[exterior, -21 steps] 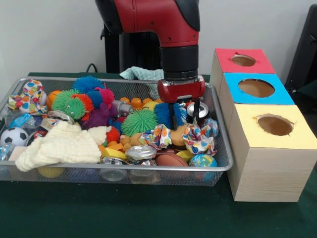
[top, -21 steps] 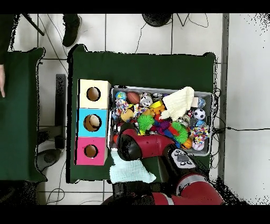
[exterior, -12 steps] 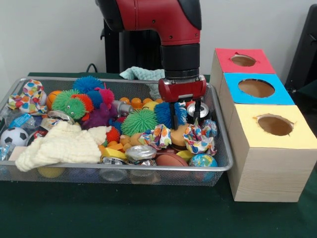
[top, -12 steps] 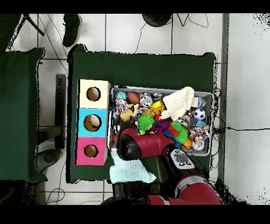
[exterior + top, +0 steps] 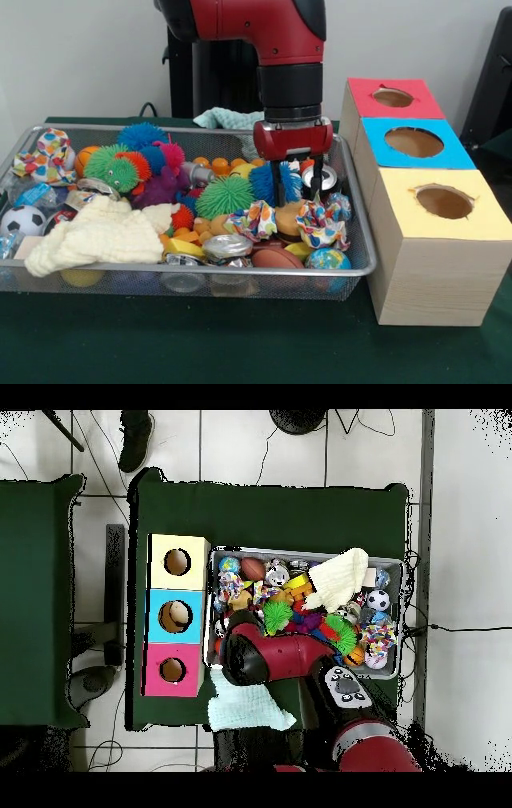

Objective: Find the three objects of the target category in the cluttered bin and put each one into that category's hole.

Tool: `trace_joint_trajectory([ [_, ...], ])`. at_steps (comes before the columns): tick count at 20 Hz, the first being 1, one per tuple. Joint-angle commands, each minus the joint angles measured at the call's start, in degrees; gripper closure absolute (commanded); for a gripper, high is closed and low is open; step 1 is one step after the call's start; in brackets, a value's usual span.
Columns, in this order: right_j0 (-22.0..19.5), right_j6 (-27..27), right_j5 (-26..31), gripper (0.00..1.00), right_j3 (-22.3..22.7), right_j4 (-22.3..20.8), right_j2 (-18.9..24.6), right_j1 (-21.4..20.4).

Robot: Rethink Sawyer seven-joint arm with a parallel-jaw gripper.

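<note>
Claw [image 5: 298,182] open, empty, above blue spiky ball [image 5: 266,182], silver can [image 5: 322,178] beside.

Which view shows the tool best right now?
Front view. The tool hangs below the red wrist, its dark fingers spread apart over the toys in the wire bin, beside a blue spiky ball. In the overhead view the arm covers the tool entirely.

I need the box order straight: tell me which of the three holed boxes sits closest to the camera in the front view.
The yellow-topped box; the blue-topped box sits behind it and the red-topped box is farthest back.
</note>
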Motion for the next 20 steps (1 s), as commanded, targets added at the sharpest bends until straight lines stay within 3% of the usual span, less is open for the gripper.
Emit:
trace_joint_trajectory([
  [1, -2.38, 2.91, 7.59, 0.0, -7.65, -0.78, 1.5, 1.55],
  [14, 1.59, 2.26, 8.68, 0.0, -10.59, -2.18, -3.77, 2.13],
  [20, 3.34, 2.92, 10.41, 0.0, -9.62, -1.3, -5.09, -0.03],
])
